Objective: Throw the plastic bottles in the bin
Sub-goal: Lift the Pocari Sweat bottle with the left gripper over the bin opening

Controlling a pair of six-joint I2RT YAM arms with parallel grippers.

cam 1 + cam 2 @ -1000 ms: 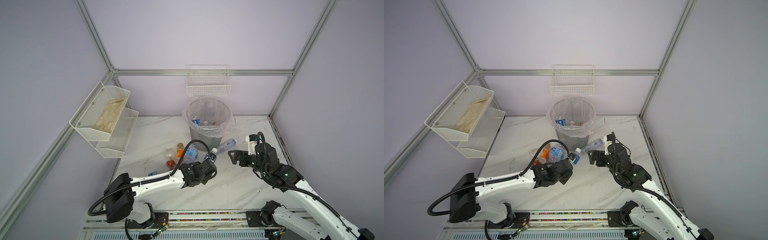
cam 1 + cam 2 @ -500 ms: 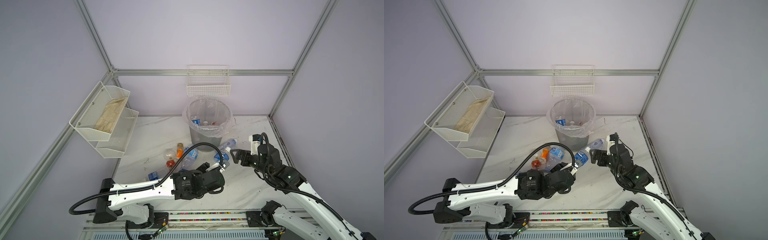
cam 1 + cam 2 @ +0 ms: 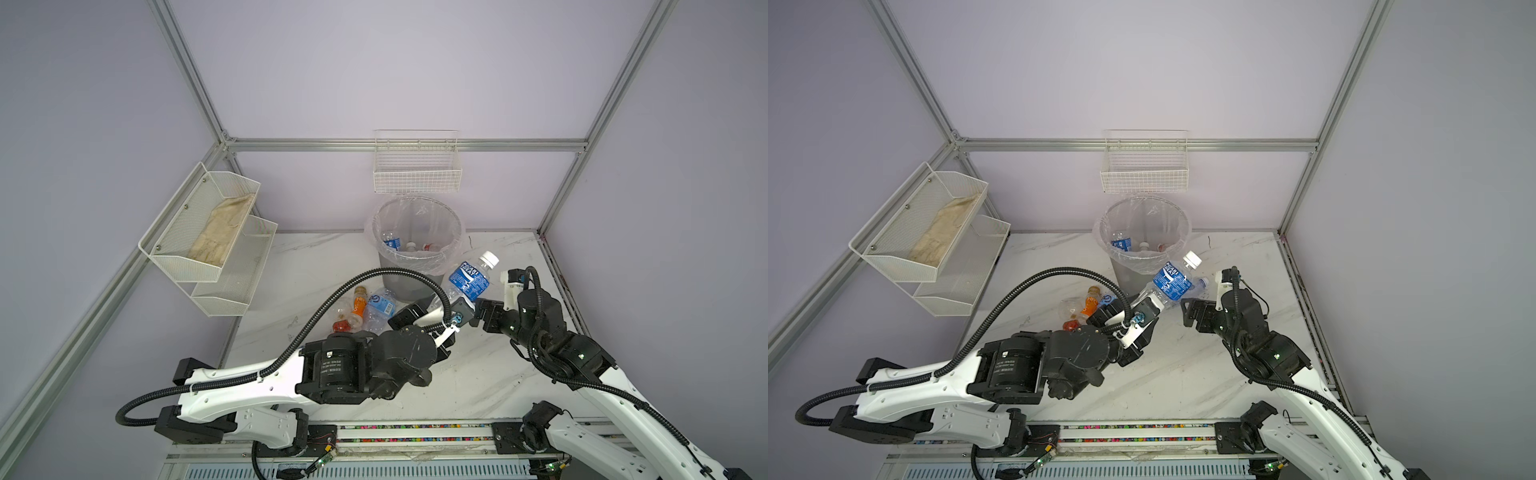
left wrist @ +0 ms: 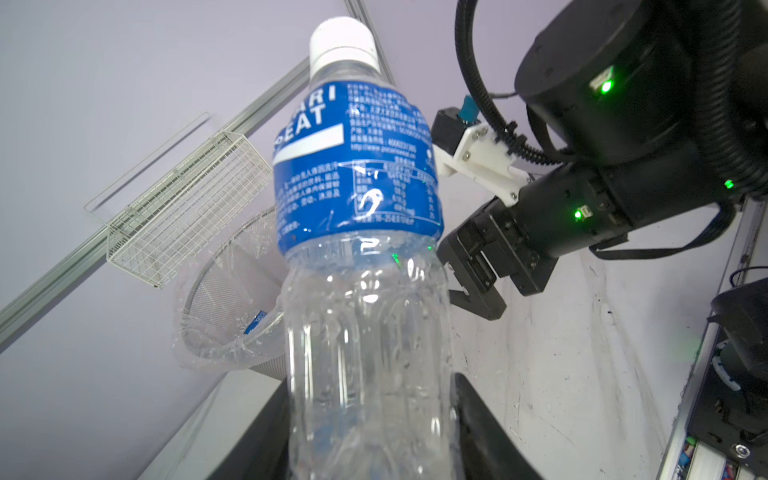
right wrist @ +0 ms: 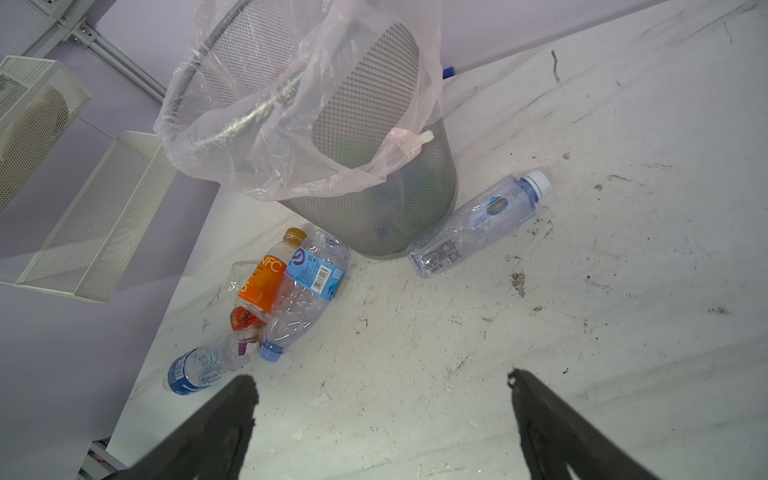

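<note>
Your left gripper (image 3: 456, 309) was clamped on a blue-labelled bottle (image 3: 469, 281), aloft beside the bin (image 3: 399, 286) (other bottles (image 5: 307, 282) lay on the table). Your right gripper (image 5: 382, 382) gaped empty. Next, probably: carry it over the rim, release.

One grey mesh bin (image 3: 411, 276), one blue-labelled bottle (image 3: 468, 282) held in the air, five bottles (image 5: 307, 286) lying on the table (image 5: 540, 332), at least three more visible inside the bin, one white wire basket (image 3: 417, 176), one two-tier mesh shelf (image 3: 232, 282), one folded cloth (image 3: 222, 232), two robot arms (image 3: 249, 386).
</note>
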